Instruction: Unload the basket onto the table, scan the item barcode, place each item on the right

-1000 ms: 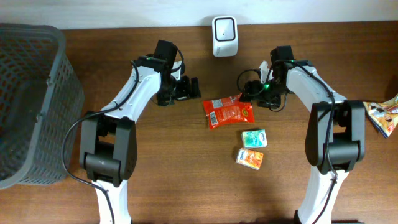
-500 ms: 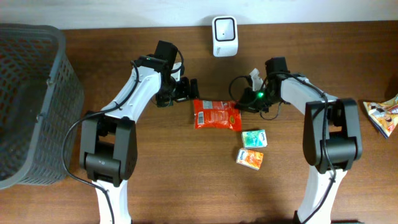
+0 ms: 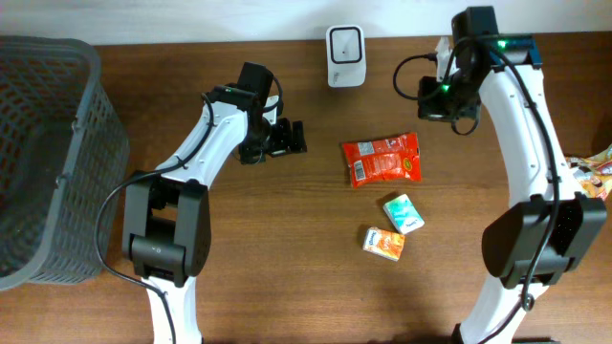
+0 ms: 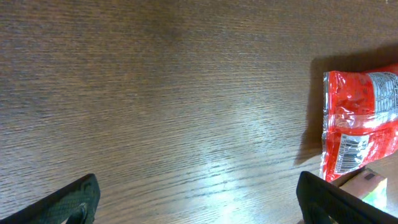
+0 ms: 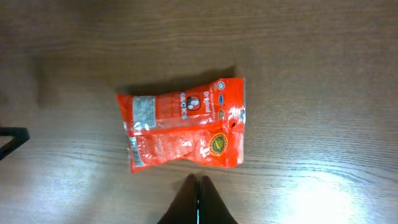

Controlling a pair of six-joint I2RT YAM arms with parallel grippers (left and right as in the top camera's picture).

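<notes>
Table (image 3: 239, 258) with basket (image 3: 48, 143) at its left edge, scanner (image 3: 344, 43) at the back edge in the middle, snack packet (image 3: 382, 159) lying flat in front of the scanner, left end effector (image 3: 300, 138) left of the packet, small box (image 3: 404, 212) in front of the packet, second box (image 3: 383, 243) close in front of that, loose packets (image 3: 593, 178) at the right edge.

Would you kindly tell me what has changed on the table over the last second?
The right gripper shut empty and drew back toward the table's far edge. The red snack packet slid left, then ended further right, lying free. The green box shifted right and turned. The left gripper, open, the scanner and the orange box stayed put.
</notes>
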